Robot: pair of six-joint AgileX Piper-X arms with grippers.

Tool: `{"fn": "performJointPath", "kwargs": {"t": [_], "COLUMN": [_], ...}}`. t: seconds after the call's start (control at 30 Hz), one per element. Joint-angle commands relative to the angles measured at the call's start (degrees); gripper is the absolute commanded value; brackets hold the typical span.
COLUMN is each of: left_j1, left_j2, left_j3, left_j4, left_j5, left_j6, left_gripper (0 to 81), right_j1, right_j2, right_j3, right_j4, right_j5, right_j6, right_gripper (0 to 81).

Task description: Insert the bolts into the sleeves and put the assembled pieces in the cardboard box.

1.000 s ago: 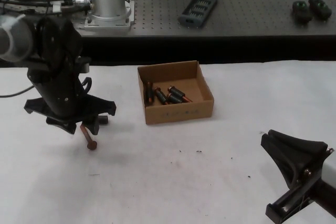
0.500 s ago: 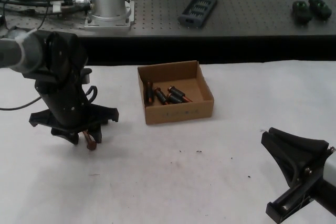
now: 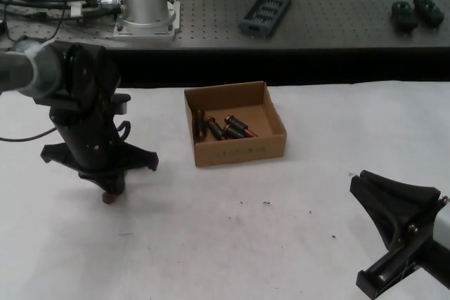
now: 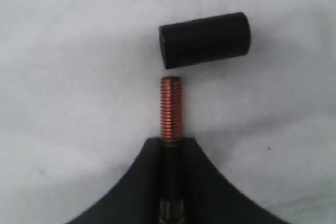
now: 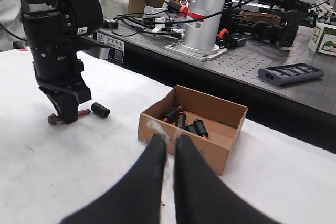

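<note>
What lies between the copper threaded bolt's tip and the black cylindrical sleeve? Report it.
Only bare white cloth, in the left wrist view, separates the bolt from the sleeve.

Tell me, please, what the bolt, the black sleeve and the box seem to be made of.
Bolt: probably metal with a copper-coloured finish; its thread ridges glint. Sleeve: matte black, perhaps plastic or rubber; no shine shows. Box: plain brown cardboard, judging by its dull, thin walls.

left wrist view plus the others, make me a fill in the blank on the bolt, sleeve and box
The left pincer is shut on a threaded ____. The black sleeve lies on its ____ on the white cloth. The assembled pieces lie inside the cardboard ____.
Missing: bolt; side; box.
</note>
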Motion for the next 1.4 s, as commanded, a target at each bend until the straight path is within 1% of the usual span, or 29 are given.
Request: {"fn": "performJointPath", "kwargs": {"t": [0.0,0.1,0.2,0.4,0.6,0.7,0.77,0.87,0.93,0.97,1.07,1.23,1.3,1.37], "left_j1": [-0.8,-1.0,-1.0,-1.1,-1.1,-1.2,-1.5,-2.6,-4.0,-4.8,-8.2,-16.3,-19.8,-23.7], "left_j2": [1.6,1.5,1.2,-2.0,-8.7,-12.2,-13.9,-15.9,-17.1,-17.5,-18.2,-18.2,-18.2,-18.2], "left_j3": [0.1,0.1,0.1,0.1,0.1,0.1,0.1,0.1,0.1,0.1,0.1,0.2,0.2,0.2], "left_j4": [2.1,2.8,3.7,3.3,-0.3,-0.3,1.3,5.7,10.5,12.5,18.6,23.3,23.2,22.3], "left_j5": [1.5,1.5,1.5,2.0,2.0,2.2,4.2,9.9,14.2,15.2,14.0,7.0,2.8,-3.7], "left_j6": [11.4,15.8,17.9,18.1,17.5,18.6,20.9,27.7,34.4,37.5,43.3,46.8,48.3,50.2], "left_gripper": [0.4,0.7,0.7,0.7,0.7,0.7,0.7,0.7,0.7,0.7,0.7,0.7,0.7,0.7], "right_j1": [-0.2,-0.2,-0.2,-0.2,-0.2,-0.2,-0.2,-0.2,-0.2,-0.2,-0.2,-0.2,-0.2,-0.2], "right_j2": [-0.4,-0.4,-0.4,-0.4,-0.4,-0.4,-0.4,-0.4,-0.4,-0.4,-0.4,-0.4,-0.4,-0.4], "right_j3": [-0.2,-0.2,-0.2,-0.2,-0.2,-0.2,-0.2,-0.2,-0.2,-0.2,-0.2,-0.2,-0.2,-0.2], "right_j4": [-2.2,-2.2,-2.2,-1.7,-0.9,-0.9,-0.6,-0.5,-0.5,-0.5,-0.5,-0.5,-0.5,-0.5], "right_j5": [1.4,1.4,1.4,1.4,1.4,1.4,1.4,1.4,1.4,1.4,1.4,1.4,1.4,1.4], "right_j6": [0.6,0.6,0.6,0.6,0.6,0.6,0.6,0.6,0.6,0.6,0.6,0.6,0.6,0.6], "right_gripper": [6.6,6.6,6.6,6.6,6.6,6.6,6.6,6.6,6.6,6.6,6.6,6.6,6.6,6.6]}}
